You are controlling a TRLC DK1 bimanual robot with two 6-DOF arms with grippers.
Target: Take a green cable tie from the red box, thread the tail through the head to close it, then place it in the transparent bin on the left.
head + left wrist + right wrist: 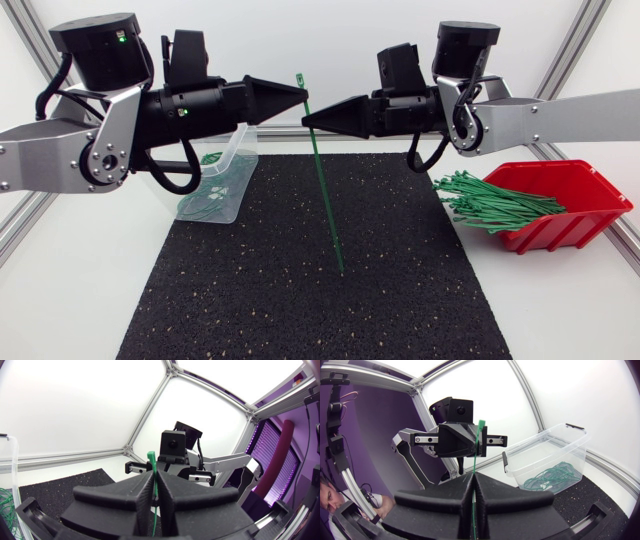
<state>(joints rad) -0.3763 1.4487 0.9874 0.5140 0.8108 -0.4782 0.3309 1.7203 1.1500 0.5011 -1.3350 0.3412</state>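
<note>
A long green cable tie [322, 180] hangs straight above the black mat, head up and tail tip low over the mat. My left gripper [300, 95] is shut on it just under the head. My right gripper [306, 120] faces it from the other side, shut on the strap slightly lower. In the left wrist view the tie [152, 462] stands between my closed fingers, with the right arm's gripper straight ahead. In the right wrist view the strap [476, 455] rises from my closed fingers in front of the left gripper [470, 442]. The tie is not looped.
The red box [585, 185] at the right holds a bundle of green ties [495, 200] sticking out leftward. The transparent bin [232, 160] at the left, also visible as the bin [570, 442], holds several closed ties. The black mat [300, 310] covers the table's middle.
</note>
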